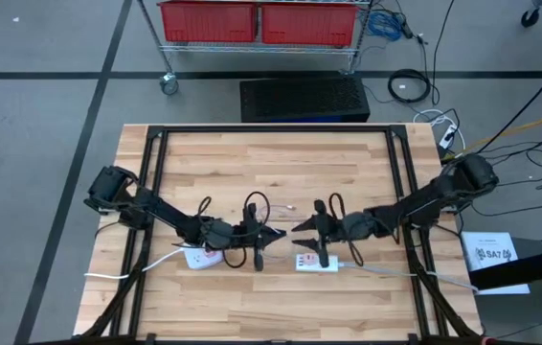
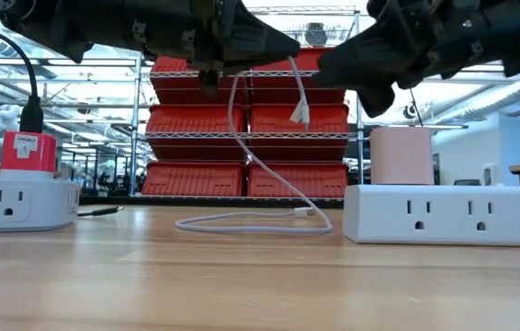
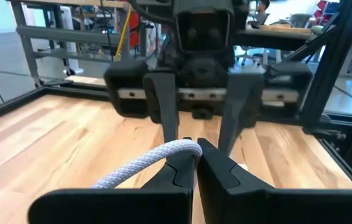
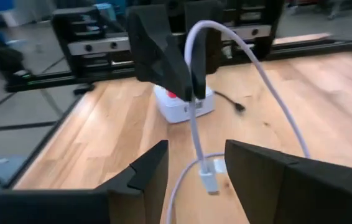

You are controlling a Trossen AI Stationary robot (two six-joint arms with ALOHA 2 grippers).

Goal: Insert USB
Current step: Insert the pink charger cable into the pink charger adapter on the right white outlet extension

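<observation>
Two pincers meet above my surface (image 1: 252, 153): my left pincer (image 1: 273, 233) clamps the white cable (image 2: 242, 138), my right pincer (image 1: 298, 226) gapes just beside it.

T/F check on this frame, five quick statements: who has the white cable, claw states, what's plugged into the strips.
1. The left claw is shut on the white cable. True.
2. The right claw is clamped on the cable's plug. False: its fingers stand open, and the connector hangs free between them.
3. A pink cube charger sits on the white power strip. True.
4. The other power strip has nothing plugged in. False: it carries a red adapter with a black cable.
5. The white cable lies entirely flat on the table. False: part is lifted and part loops on the wood.
</observation>
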